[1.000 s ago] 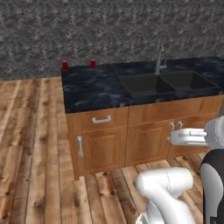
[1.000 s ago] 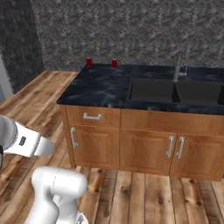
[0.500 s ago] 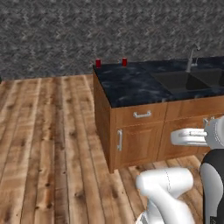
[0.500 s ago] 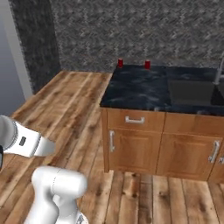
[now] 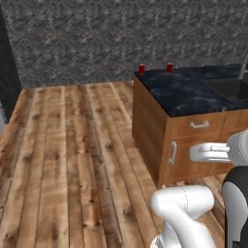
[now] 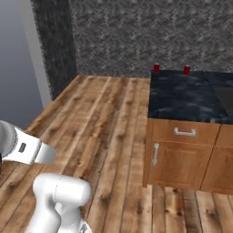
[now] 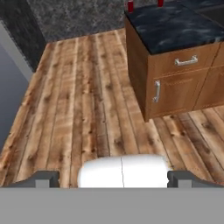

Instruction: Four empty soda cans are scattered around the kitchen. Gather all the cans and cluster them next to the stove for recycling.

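1. I judge the step in hand to be travel: the base stands out on the wood floor [image 5: 72, 145], well apart from the counter [image 5: 186, 94], and nothing is within reach.
2. Two cans sit at the far back edge of the dark counter, near the stone wall [image 6: 136, 36]: the left can [image 5: 142, 69] at the back corner, the right can [image 5: 169, 67] a little way along the same edge. Both stand upright and apart from each other.
3. In the hand view I see the same pair at the top of the frame, cut off by the edge.
4. I see no stove and no other cans from here, so I cannot say where the drop-off spot lies relative to this counter.
5. The gripper [image 7: 113, 178] hangs with its jaws spread wide and nothing between them; the tips show far apart at the bottom of the hand view.
6. Next move, as I read it: drive closer to the counter's back corner, then reach over the top for the left can, which is nearer the open end.
7. A sink [image 5: 232, 89] and tap [image 5: 242, 71] lie on the counter's right side, clear of the cans.
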